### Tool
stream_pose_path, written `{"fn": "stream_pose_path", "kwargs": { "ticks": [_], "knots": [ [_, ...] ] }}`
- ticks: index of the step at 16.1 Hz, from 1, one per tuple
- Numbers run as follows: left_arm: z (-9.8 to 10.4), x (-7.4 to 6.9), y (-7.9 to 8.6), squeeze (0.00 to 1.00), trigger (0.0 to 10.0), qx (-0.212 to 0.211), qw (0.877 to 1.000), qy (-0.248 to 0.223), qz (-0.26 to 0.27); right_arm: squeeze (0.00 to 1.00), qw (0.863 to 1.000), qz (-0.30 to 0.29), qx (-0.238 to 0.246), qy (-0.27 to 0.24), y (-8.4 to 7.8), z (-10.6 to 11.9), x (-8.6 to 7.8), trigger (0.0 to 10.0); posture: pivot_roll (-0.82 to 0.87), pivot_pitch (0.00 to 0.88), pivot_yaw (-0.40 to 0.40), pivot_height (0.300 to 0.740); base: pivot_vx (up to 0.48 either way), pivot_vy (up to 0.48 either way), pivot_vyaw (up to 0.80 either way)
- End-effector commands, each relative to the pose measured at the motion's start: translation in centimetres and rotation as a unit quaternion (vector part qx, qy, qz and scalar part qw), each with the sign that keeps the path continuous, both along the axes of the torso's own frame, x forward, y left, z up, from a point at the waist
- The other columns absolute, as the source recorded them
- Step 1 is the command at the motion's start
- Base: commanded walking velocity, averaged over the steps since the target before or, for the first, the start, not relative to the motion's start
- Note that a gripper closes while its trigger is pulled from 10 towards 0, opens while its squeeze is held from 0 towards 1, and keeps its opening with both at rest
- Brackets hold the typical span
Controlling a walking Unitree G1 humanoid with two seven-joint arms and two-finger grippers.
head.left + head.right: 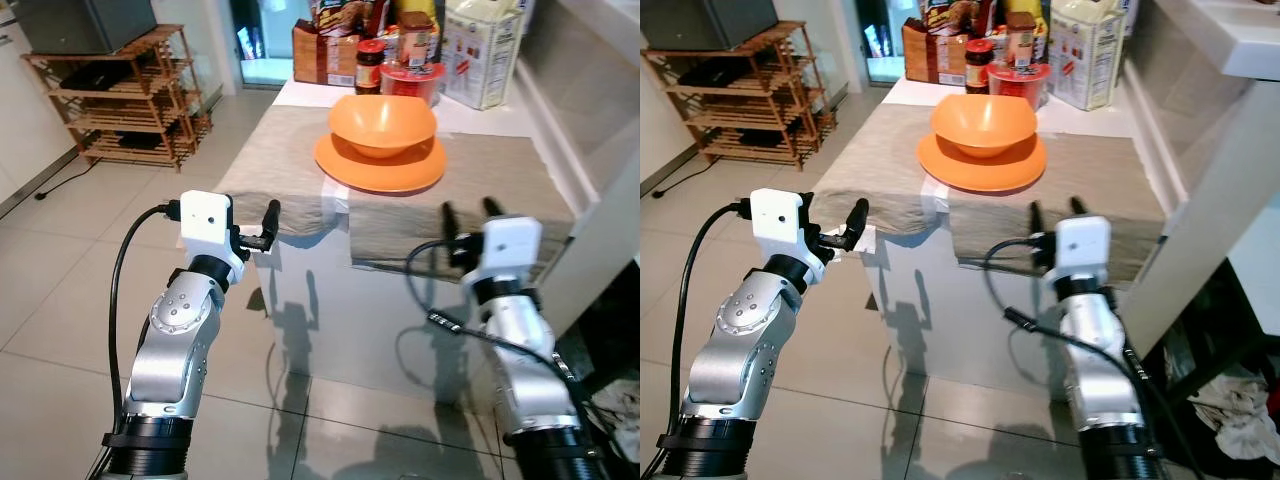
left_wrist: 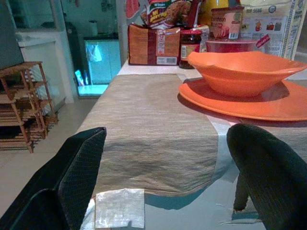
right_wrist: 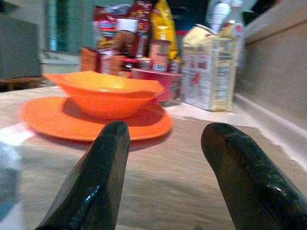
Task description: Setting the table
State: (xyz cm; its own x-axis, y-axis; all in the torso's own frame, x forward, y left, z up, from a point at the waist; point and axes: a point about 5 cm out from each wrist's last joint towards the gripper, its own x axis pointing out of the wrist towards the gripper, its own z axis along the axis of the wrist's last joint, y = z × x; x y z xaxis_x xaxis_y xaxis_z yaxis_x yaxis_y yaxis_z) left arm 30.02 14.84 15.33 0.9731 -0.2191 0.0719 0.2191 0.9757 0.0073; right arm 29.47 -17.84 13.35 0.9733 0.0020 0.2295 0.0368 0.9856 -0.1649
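Observation:
An orange bowl (image 1: 382,124) rests in an orange plate (image 1: 380,172) on a white table covered by beige placemats (image 1: 285,165). My left gripper (image 1: 266,226) hovers at the table's front left corner. It is open, and nothing sits between its fingers (image 2: 81,163). My right gripper (image 1: 468,207) is held just before the table's front edge, to the right of the plate and short of it. It too is open and empty, with the bowl (image 3: 108,93) seen beyond its fingertips.
Groceries crowd the table's far end: a brown box (image 1: 325,55), a dark jar (image 1: 370,65), a red tub (image 1: 412,80) and a white bag (image 1: 483,55). A wooden shelf rack (image 1: 125,95) stands at the far left. A white counter (image 1: 590,130) borders the table's right side.

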Motion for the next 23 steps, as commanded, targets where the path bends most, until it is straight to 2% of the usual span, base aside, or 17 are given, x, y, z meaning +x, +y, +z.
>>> {"fn": "stream_pose_path", "kwargs": {
  "ticks": [1, 7, 13, 18, 21, 23],
  "knots": [
    [-0.1, 0.3, -0.3, 0.00, 10.0, 0.003, 1.000, 0.008, -0.013, 0.00, 1.000, -0.013, 0.001, 0.005, -0.5, -0.1, 0.2, 10.0, -0.12, 0.000, 0.077, 0.740, 0.000, 0.000, 0.00],
    [-0.4, 0.2, -0.6, 0.00, 10.0, -0.001, 1.000, 0.007, -0.029, 0.00, 0.999, 0.005, -0.009, 0.042, 0.8, -2.4, -1.3, 10.0, -0.12, 0.000, 0.075, 0.740, 0.358, 0.000, 0.00],
    [0.2, 0.3, -0.9, 0.00, 10.0, 0.000, 0.999, -0.006, -0.039, 0.00, 0.999, 0.006, -0.016, 0.036, 1.0, -2.3, -1.3, 10.0, -0.12, 0.000, 0.074, 0.740, 0.424, 0.000, 0.00],
    [0.9, 0.6, -0.9, 0.00, 10.0, 0.002, 0.999, -0.015, -0.039, 0.00, 0.999, 0.007, -0.017, 0.034, 1.1, -2.2, -1.2, 10.0, -0.12, 0.000, 0.074, 0.740, 0.000, 0.000, 0.00],
    [1.5, 1.0, -0.7, 0.00, 10.0, 0.018, 0.999, -0.025, -0.045, 0.00, 0.999, 0.004, -0.021, 0.026, 1.1, -1.9, -1.2, 10.0, -0.12, 0.000, 0.076, 0.740, 0.000, 0.000, 0.00],
    [1.7, 1.3, -0.4, 0.00, 10.0, 0.014, 0.999, -0.024, -0.040, 0.00, 0.999, -0.002, -0.012, 0.031, 0.8, -2.0, -1.1, 10.0, -0.12, 0.000, 0.079, 0.740, 0.000, 0.000, -0.77]
  ]
}}
